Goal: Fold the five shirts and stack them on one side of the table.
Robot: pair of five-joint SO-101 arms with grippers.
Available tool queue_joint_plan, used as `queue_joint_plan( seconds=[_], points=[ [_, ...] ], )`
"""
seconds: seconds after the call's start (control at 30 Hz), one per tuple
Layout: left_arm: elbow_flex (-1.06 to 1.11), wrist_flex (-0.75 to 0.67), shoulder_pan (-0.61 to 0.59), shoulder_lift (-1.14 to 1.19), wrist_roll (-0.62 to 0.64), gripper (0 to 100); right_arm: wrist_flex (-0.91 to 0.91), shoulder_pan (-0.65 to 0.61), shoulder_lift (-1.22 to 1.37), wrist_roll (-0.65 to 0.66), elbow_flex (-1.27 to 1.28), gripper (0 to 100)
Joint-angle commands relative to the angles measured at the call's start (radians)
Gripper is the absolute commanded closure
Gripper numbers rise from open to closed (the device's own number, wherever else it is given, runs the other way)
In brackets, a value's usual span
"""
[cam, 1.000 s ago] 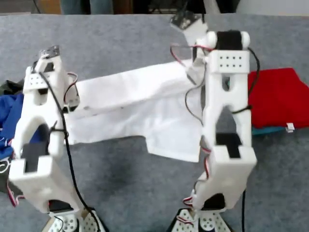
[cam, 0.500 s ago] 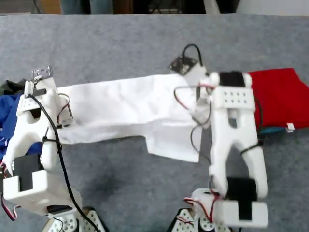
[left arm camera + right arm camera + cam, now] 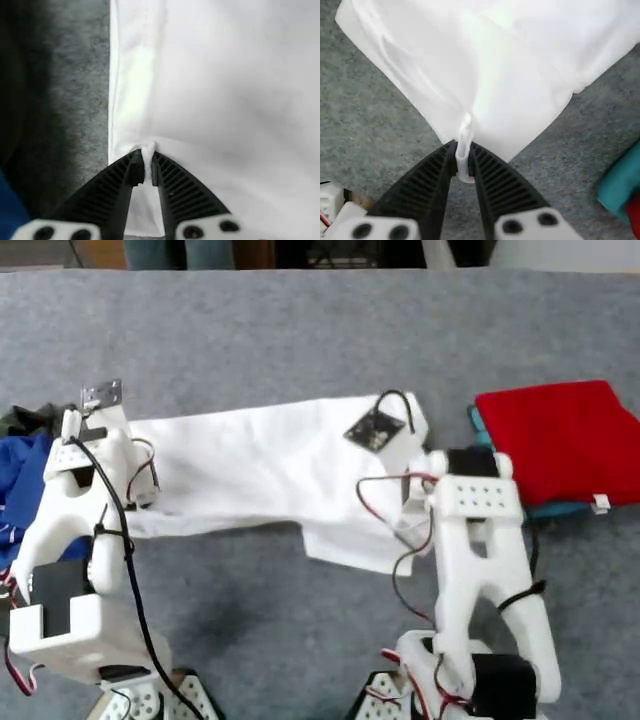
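The white shirt point(image 3: 260, 465) lies spread across the middle of the desk point(image 3: 300, 330). The left pincer point(image 3: 144, 172) is closed on a small fold at the shirt's end toward the left edge. The right pincer point(image 3: 464, 167) is closed on the other end. A folded red shirt point(image 3: 560, 440) rests near the right edge, and a blue shirt point(image 3: 20, 480) lies at the left edge.

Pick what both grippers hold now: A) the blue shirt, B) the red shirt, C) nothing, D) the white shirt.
D: the left gripper and the right gripper are each shut on a pinched fold of the white shirt.
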Motion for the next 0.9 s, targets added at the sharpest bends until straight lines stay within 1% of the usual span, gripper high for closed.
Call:
queue_joint_plan(
  seconds=[0.0,0.17,0.57,0.7,0.87],
  points=[
    [-0.001,0.002,-0.018,-0.043,-0.006,97,-0.012,0.009,-0.031,0.009,0.012,98.5],
    [-0.005,0.005,-0.024,-0.043,-0.006,97,-0.014,0.009,-0.027,0.009,0.013,98.5],
    [-0.179,0.244,-0.031,-0.044,-0.006,97,-0.114,0.009,-0.028,0.009,0.125,98.4],
    [-0.199,0.278,-0.050,-0.043,-0.006,97,-0.118,0.009,-0.030,0.009,0.142,98.4],
    [-0.180,0.282,-0.070,-0.043,-0.006,97,-0.118,0.009,-0.030,0.009,0.139,98.4]
  ],
)
